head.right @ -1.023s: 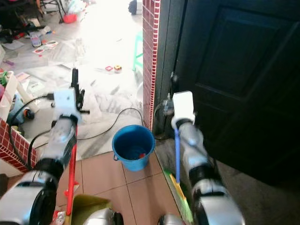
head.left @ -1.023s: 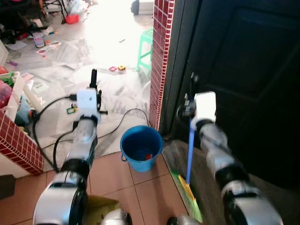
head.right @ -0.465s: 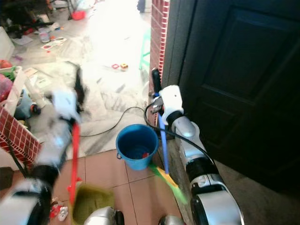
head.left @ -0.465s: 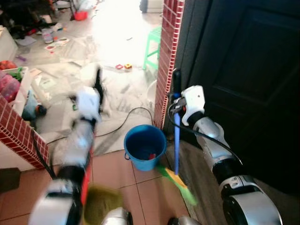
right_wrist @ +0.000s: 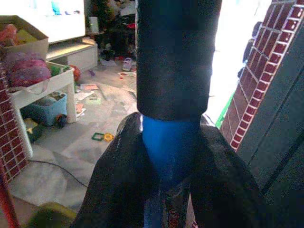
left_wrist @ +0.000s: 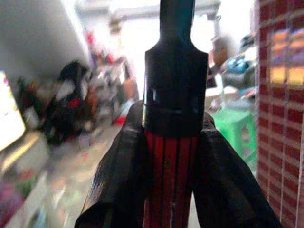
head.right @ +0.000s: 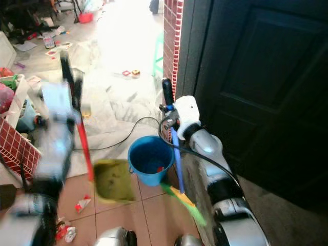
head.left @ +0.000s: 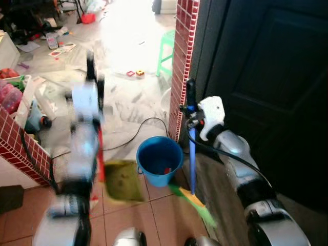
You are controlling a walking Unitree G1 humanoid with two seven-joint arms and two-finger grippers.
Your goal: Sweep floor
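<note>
My right gripper (head.left: 190, 95) is shut on the blue handle (head.left: 192, 156) of a broom, just below the handle's black cap (right_wrist: 178, 52). The broom's green and yellow bristles (head.left: 196, 203) rest on the tiles beside the dark door. My left gripper (head.left: 94, 74), blurred, is shut on the red handle (head.right: 84, 148) of an olive dustpan (head.left: 123, 179). The dustpan hangs tilted just left of the blue bucket (head.left: 159, 160). In the left wrist view my fingers (left_wrist: 121, 175) clamp the ribbed red handle (left_wrist: 170, 175) under its black cap.
A red brick pillar (head.left: 183, 56) and a dark door (head.left: 266, 87) stand right of the bucket. A black cable (head.left: 138, 125) crosses the floor. Scraps of litter (head.right: 82, 204) lie on the tiles. A low brick wall (head.left: 20, 146) is at left, a green stool (head.left: 169, 43) beyond.
The dustpan has risen off the floor and swung right, up beside the bucket, as my left arm lifted. The broom has moved slightly left, toward the bucket.
</note>
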